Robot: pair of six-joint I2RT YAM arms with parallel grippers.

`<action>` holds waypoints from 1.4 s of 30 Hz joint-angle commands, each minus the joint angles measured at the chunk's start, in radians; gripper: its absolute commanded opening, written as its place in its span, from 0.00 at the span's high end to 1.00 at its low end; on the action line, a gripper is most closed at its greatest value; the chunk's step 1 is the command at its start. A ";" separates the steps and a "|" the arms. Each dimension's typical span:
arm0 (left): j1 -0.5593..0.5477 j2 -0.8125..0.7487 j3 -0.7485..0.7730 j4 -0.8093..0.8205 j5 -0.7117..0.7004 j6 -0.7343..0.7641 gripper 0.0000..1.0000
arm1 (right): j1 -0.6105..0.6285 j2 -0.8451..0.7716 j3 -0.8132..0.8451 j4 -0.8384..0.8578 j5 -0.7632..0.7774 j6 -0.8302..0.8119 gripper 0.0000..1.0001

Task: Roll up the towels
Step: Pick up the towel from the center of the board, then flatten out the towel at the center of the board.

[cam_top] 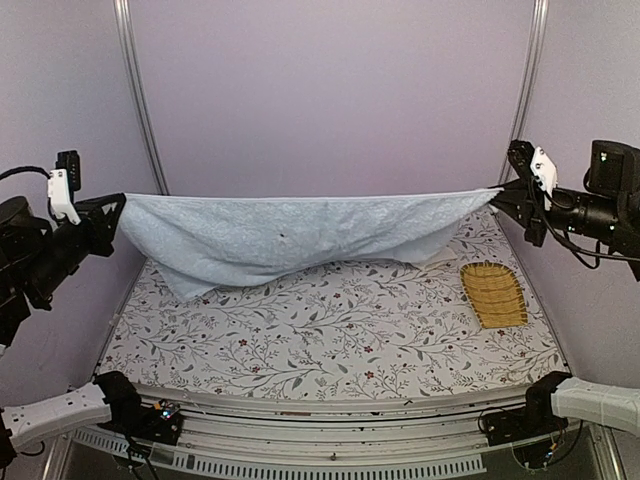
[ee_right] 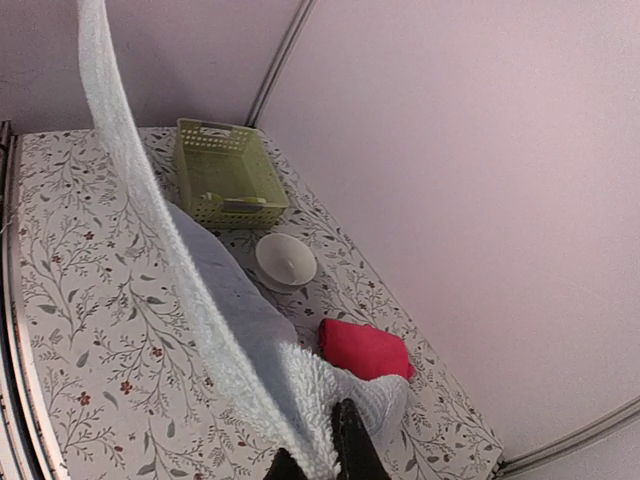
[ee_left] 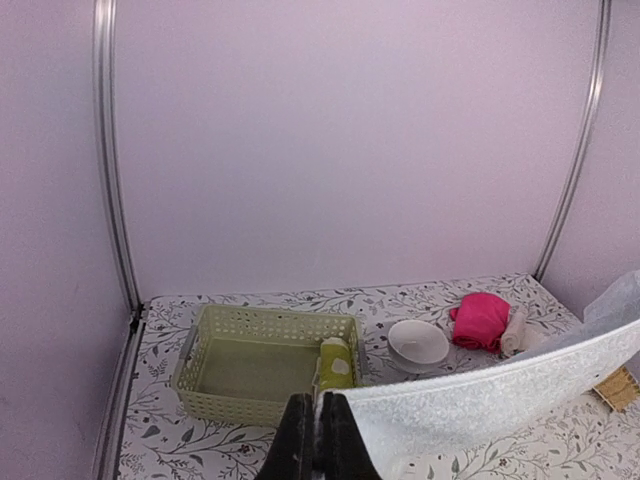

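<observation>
The very large blue towel (cam_top: 300, 235) hangs like a curtain across the far half of the counter (cam_top: 300, 345). The left tool (cam_top: 116, 207) is pinched shut on one top corner and the right tool (cam_top: 498, 196) is clamped on the other; each wrist view shows cloth gripped between closed fingers. The towel's long axis runs side to side, roughly parallel to the near edge of the counter. The top hem is pulled into an almost straight line, while the belly sags and the lower edge rests on the counter, reaching nearest the arms on the left. This looks like the spreading step that comes before any rolling. To do it well, both tools should probably descend together at the same rate, holding the hem taut and drawing it toward the arms so the cloth lays out flat instead of piling onto its own sagging folds. The right corner should stay clear of the yellow slatted tray (cam_top: 493, 295), which lies just beside the drape. Beyond the towel sit the green basket (ee_left: 260, 362) with a rolled yellow-green towel (ee_left: 335, 362) at its corner, a white bowl (ee_left: 418, 342), the pink towel (ee_left: 480, 318) and a cream-white towel (ee_left: 515, 330) touching it. A backward swing could drag across these, so any slack is better taken up toward the near side.
</observation>
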 commanded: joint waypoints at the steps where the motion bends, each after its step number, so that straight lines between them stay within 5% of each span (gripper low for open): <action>1: 0.010 -0.108 -0.042 -0.035 0.221 -0.055 1.00 | -0.061 -0.065 -0.067 -0.241 -0.324 -0.055 0.95; 8: 0.010 -0.100 0.001 -0.068 0.199 -0.117 1.00 | -0.070 -0.031 -0.037 -0.321 -0.453 -0.088 0.95; 16: 0.057 0.462 -0.034 -0.212 -0.187 -0.263 1.00 | -0.071 0.328 -0.207 0.002 -0.048 0.047 0.91; 23: 0.235 0.809 0.059 -0.070 -0.109 -0.204 1.00 | -0.091 0.789 0.014 0.125 0.212 0.207 0.62; 27: 0.241 0.791 0.088 -0.071 -0.049 -0.184 0.57 | -0.095 0.764 0.090 0.108 0.207 0.255 0.53; 31: 0.239 0.695 0.042 -0.109 0.034 -0.210 0.48 | -0.092 0.655 0.017 0.070 0.021 0.225 0.52; 37: 0.239 0.605 -0.045 -0.207 0.307 -0.233 0.50 | -0.057 0.549 -0.153 -0.002 -0.028 0.120 0.54; 42: 0.239 0.623 -0.098 -0.276 0.495 -0.258 0.74 | -0.050 0.556 -0.225 -0.029 0.052 0.093 0.61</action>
